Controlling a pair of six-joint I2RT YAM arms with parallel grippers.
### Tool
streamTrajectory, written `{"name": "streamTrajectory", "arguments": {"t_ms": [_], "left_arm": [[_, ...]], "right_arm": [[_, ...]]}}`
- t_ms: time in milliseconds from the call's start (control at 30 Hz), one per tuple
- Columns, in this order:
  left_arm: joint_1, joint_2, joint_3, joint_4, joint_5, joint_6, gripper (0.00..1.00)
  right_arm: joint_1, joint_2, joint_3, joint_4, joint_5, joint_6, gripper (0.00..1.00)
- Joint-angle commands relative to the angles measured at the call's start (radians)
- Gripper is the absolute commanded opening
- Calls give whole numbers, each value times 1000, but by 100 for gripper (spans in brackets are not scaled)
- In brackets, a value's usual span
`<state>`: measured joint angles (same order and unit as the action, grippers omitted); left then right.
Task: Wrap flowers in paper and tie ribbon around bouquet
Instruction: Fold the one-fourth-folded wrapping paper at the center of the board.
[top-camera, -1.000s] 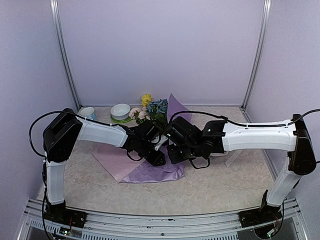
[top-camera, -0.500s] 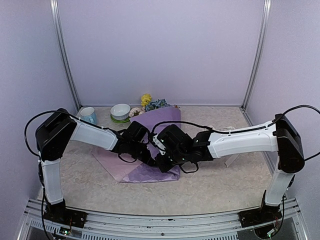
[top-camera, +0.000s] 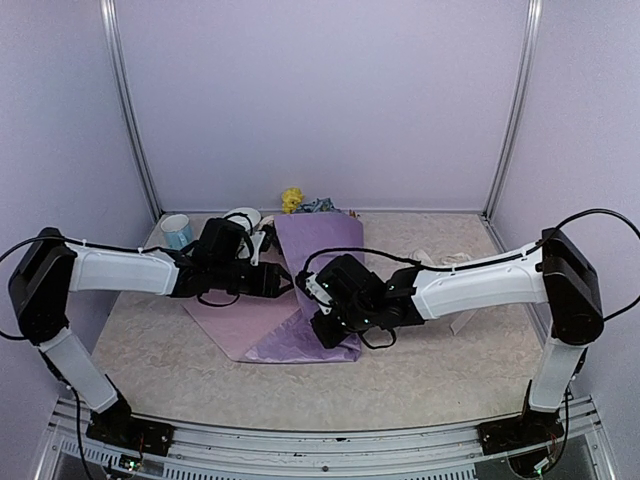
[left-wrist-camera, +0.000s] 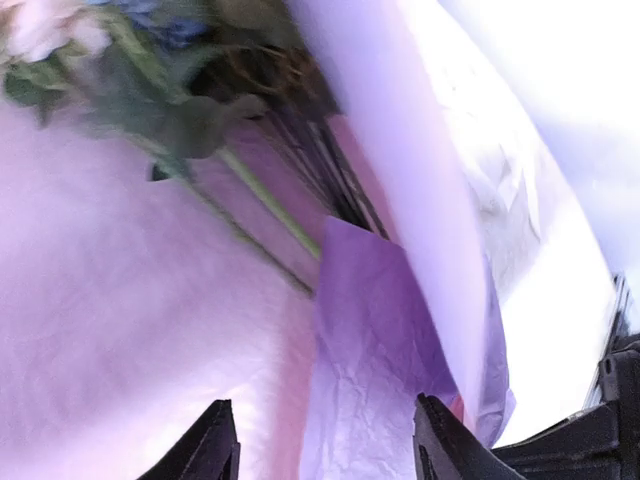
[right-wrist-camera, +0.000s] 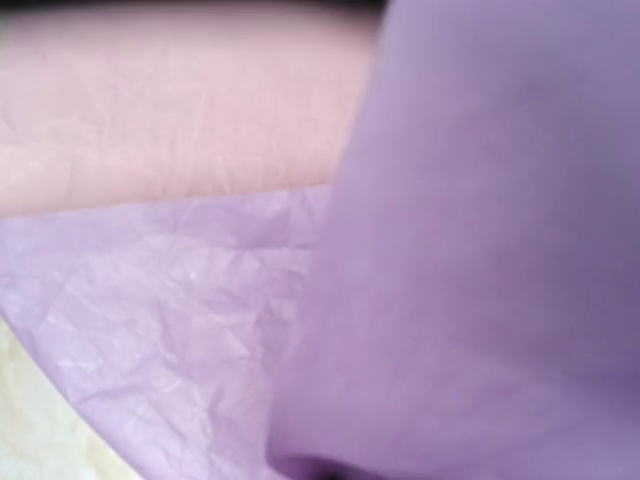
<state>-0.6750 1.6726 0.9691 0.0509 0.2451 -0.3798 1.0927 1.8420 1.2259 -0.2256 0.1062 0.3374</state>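
One fold of paper over flowers

Top external: high at the near edge, looking down and forward over the whole beige speckled tabletop. Left wrist: close, looking past its own black fingers at frame bottom onto thin crinkly lilac-pink wrapping paper. Right wrist: nearly against that paper, blurred. All three share it.

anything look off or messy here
Nothing spilled or torn. The paper is only half wrapped: one lilac flap lies over the flowers, whose heads poke out the far end, while the pink side lies flat on the table.
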Motion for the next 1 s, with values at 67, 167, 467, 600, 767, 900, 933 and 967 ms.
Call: {"name": "streamTrajectory", "arguments": {"t_ms": [67,167,467,600,767,900,933,967], "left_arm": [[59,-160,-185,180,60,-156,63],[59,-212,-239,254,74,-191,71],[52,-85,-290,376,220,-342,90],[28,-2,-251,474,289,-366,88],[8,91,-178,544,350,-392,60],[16,110,-179,559,364,-404,14],[18,110,-185,558,365,-402,6],[20,109,-194,555,366,-400,0]], "right_arm": [[-6,20,-10,34,-12,-13,0],[-7,23,-8,45,-10,-16,0],[-7,32,-7,52,-8,-22,0],[-8,32,-3,56,-11,-32,0],[-8,34,-2,59,-11,-39,0],[-7,28,-15,67,-24,-38,0],[-7,26,-18,71,-28,-38,0],[-7,26,-20,72,-33,-39,0]]}}
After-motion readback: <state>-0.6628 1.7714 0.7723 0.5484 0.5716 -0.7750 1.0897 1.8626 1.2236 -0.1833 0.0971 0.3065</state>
